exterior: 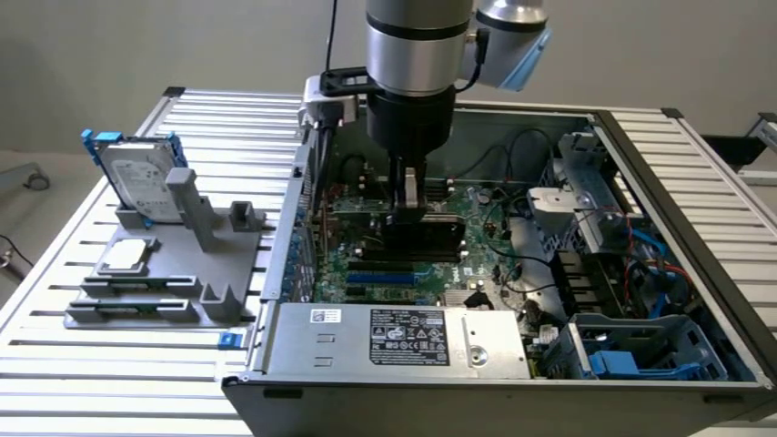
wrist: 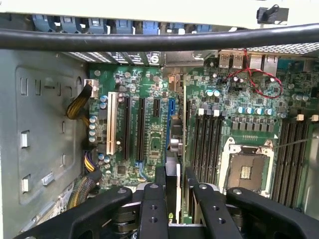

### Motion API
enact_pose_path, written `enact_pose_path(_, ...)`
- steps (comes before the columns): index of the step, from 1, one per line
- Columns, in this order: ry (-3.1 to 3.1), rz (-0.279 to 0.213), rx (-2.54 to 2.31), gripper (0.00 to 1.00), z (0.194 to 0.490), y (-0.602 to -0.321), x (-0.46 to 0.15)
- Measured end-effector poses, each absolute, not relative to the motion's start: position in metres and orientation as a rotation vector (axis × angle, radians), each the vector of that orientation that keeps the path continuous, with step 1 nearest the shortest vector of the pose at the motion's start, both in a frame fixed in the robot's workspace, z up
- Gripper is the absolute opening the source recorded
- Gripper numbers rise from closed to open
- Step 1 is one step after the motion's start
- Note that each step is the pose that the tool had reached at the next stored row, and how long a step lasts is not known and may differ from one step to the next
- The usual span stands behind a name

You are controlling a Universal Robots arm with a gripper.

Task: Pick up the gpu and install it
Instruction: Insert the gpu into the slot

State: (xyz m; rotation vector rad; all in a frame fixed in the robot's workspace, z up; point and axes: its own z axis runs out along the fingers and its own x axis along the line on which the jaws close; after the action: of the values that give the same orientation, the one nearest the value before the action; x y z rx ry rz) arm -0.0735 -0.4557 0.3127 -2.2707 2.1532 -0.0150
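One card, one arm: from the exterior view, my gripper (exterior: 410,206) hung inside the open case (exterior: 638,150), fingers (exterior: 399,185) clamped on the gpu (exterior: 428,238), held upright over the motherboard (exterior: 492,250). From the wrist view, the gpu (wrist: 173,195) ran edge-on between the fingers (wrist: 152,204), over the expansion slots (wrist: 140,129). I judged it light, stiff, fragile, best gripped by its edges.

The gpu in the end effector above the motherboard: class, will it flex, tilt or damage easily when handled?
Probably stiff: the gpu hangs straight and upright below the end effector. It may pivot if bumped, being pinched only at its top edge. Likely delicate: it looks thin edge-on in the wrist view.
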Motion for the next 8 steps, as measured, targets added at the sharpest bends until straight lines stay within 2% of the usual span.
enact_pose_path(8, 2.182, -0.016, -2.246, 0.26, 0.299, -0.456, -0.077)
